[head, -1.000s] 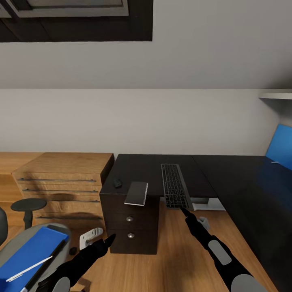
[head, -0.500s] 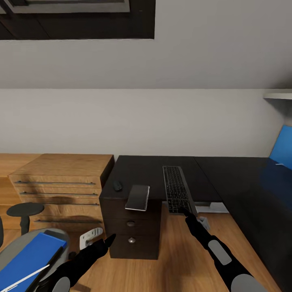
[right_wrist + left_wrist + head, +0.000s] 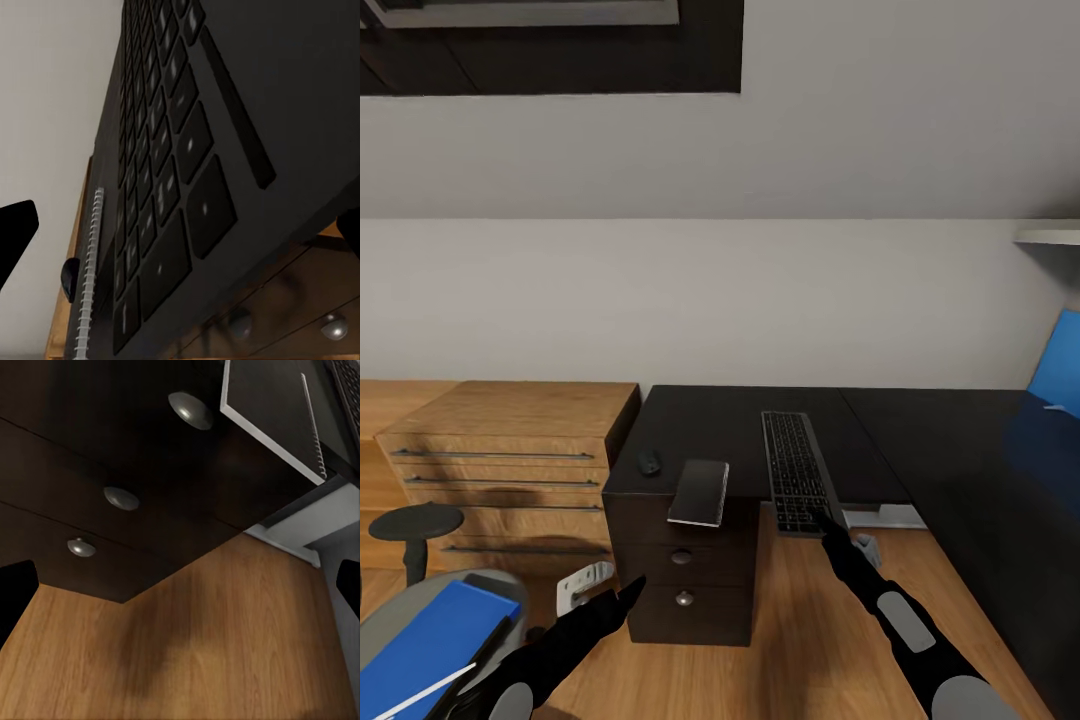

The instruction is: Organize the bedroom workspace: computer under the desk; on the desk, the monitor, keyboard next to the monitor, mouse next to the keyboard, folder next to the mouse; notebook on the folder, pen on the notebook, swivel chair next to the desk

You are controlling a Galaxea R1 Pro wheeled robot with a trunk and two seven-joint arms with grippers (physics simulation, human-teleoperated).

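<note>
Nearest me, my left pincer (image 3: 632, 590) hangs low before the desk's drawers (image 3: 682, 575), its fingers spread wide with nothing between them. My right pincer (image 3: 826, 520) has its tips wide apart at the near end of the keyboard (image 3: 796, 470); whether it pinches that edge I cannot tell. Over the last second the keyboard has slid no further onto the desk (image 3: 740, 425), overhanging about as much as before. Beyond lie the notebook (image 3: 699, 491) jutting over the edge and the mouse (image 3: 649, 461). The folder (image 3: 430, 630) waits on the swivel chair (image 3: 385, 615).
</note>
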